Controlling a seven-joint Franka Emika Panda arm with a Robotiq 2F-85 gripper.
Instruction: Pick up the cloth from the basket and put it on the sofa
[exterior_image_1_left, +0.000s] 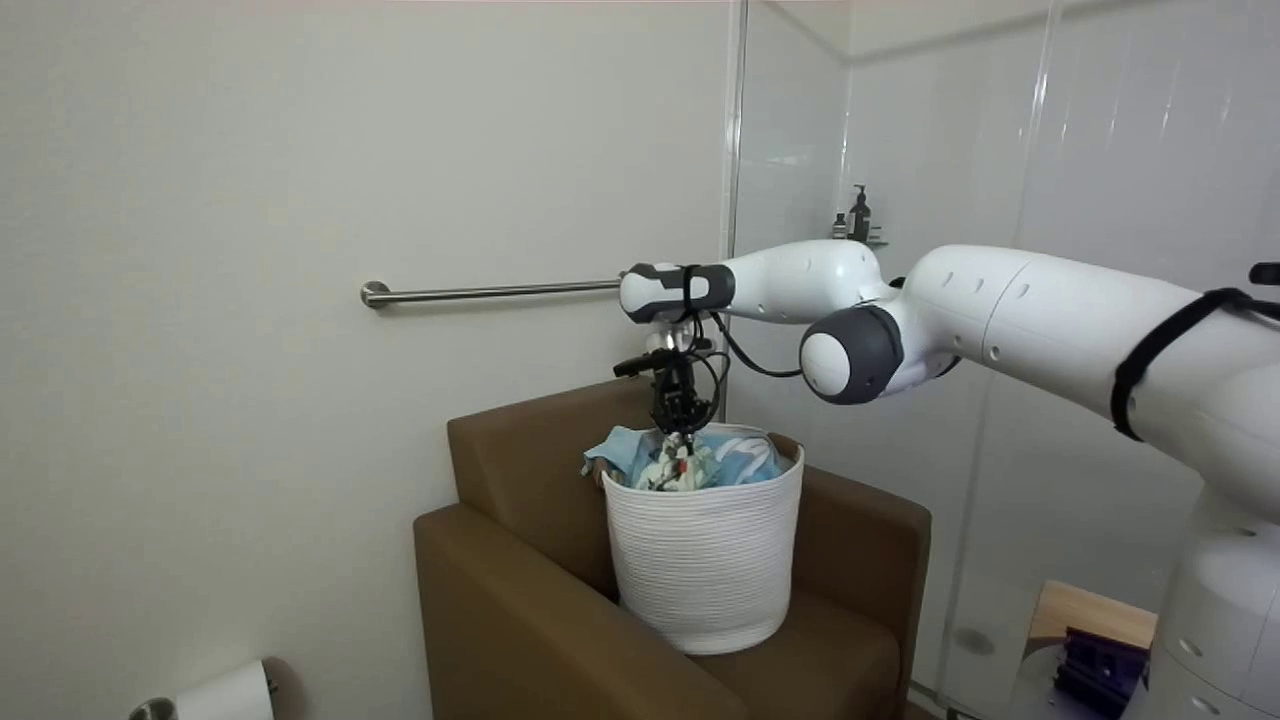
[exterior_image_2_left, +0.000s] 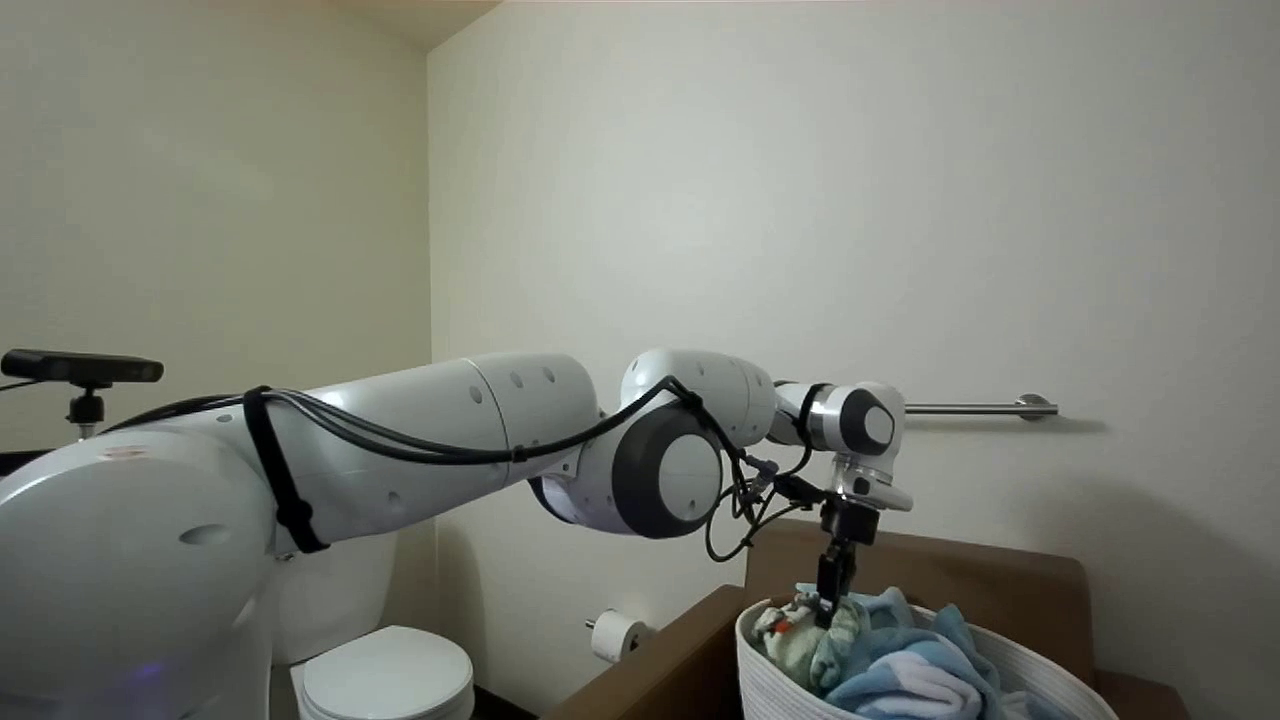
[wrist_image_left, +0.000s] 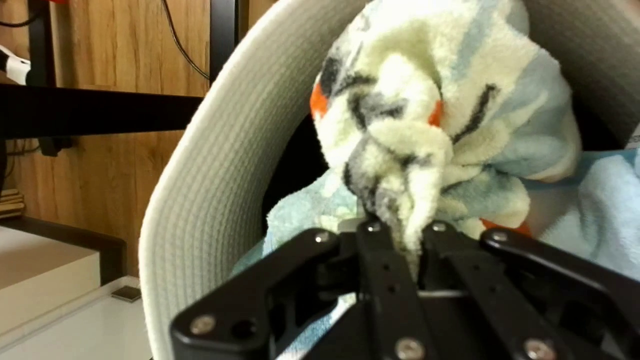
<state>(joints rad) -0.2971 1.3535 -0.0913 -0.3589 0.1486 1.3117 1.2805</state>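
The cream-white cloth with teal-green patches lies bunched at the top of the basket in both exterior views (exterior_image_1_left: 664, 472) (exterior_image_2_left: 792, 648). It also fills the upper middle of the wrist view (wrist_image_left: 425, 100), with grey and orange marks. My gripper points down into the basket in both exterior views (exterior_image_1_left: 684, 440) (exterior_image_2_left: 828, 608). In the wrist view my gripper (wrist_image_left: 406, 232) is closed on a fold of this cloth. The white basket (exterior_image_1_left: 705, 570) stands on the seat of the brown sofa (exterior_image_1_left: 530, 590). The cloth's lower part is hidden inside the basket.
Light-blue and white cloths (exterior_image_1_left: 742, 460) lie in the basket beside the held cloth, one hanging over the rim. The sofa's back and arms surround the basket. A metal wall bar (exterior_image_1_left: 500, 293) is behind the wrist. A toilet (exterior_image_2_left: 388, 675) stands near the arm's base.
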